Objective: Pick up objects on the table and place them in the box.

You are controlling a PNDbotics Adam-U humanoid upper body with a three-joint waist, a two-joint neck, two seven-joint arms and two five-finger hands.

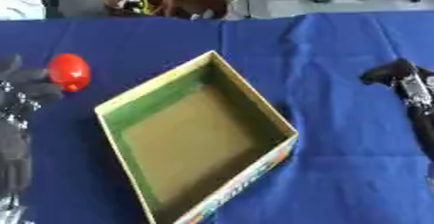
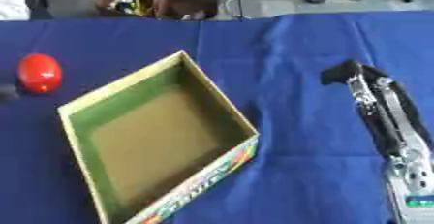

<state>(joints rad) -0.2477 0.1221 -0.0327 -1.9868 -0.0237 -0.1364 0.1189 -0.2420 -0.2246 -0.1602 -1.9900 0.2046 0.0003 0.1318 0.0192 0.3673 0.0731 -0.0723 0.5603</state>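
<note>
A blue cloth covers the table; behind it is grey floor with clutter. The open cardboard box lies in the middle, the red egg-shaped object to its left. The left hand, seen properly only in the left eye view, hovers beside the red object, fingers relaxed. The right hand hovers on the right; whether its fingers are open, I cannot tell.

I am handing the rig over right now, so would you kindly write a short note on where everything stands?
Left hand: at the left edge, right beside the red object; no contact, and finger state cannot be judged.
Right hand: over the blue cloth right of the box, holding nothing visible; finger state unclear.
Box: open, sitting askew mid-table, nothing visible inside.
Done: nothing in the box yet.
Left: pick up the red object, probably with the left hand, and place it in the box.
</note>
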